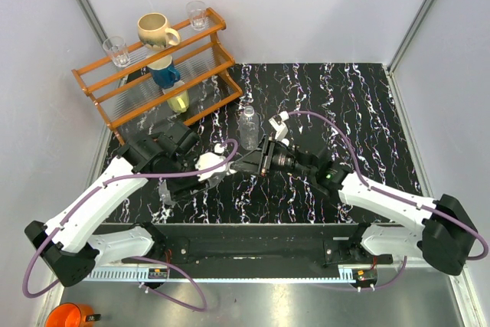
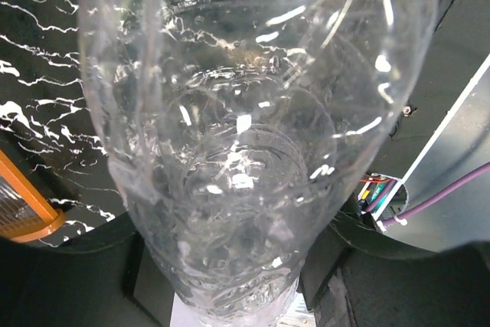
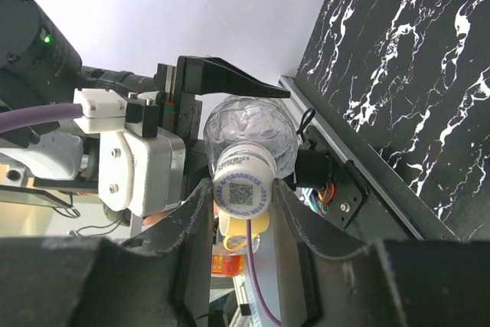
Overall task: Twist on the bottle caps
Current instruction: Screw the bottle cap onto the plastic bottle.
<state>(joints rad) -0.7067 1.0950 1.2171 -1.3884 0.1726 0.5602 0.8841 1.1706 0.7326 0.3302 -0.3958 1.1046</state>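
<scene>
Threading looks to be the step in hand. The right end effector [image 3: 243, 198] is narrowed onto the white cap [image 3: 243, 185], one finger on each side, and the cap sits on the neck of the held bottle [image 2: 253, 151]. That bottle lies roughly level above the near middle of the surface [image 1: 344, 112]. The left end effector [image 1: 220, 163] clamps its ribbed body at medium width, with the neck pointing right toward the other arm.

To do this well, I judge that the cap's axis should line up with the neck so the threads do not cross. The wrist should turn while pressing lightly inward. The left grip should be firm enough to stop the bottle spinning, but not so hard that the thin clear wall buckles. Whether the cap is fully seated or only perched cannot be told.

Just beyond the two end effectors, the second bottle [image 1: 248, 129] stands upright on the surface, near the right wrist. A wide swing there could knock it over. Whether it carries a cap is unclear.

At the far left, a wooden rack [image 1: 93, 67] holds a cream mug [image 1: 157, 31], a blue mug [image 1: 164, 74] and two drinking glasses [image 1: 117, 51], well apart from the work. A purple cable [image 3: 248, 258] runs far below the cap, by the front edge of the table, clear of the turning.
</scene>
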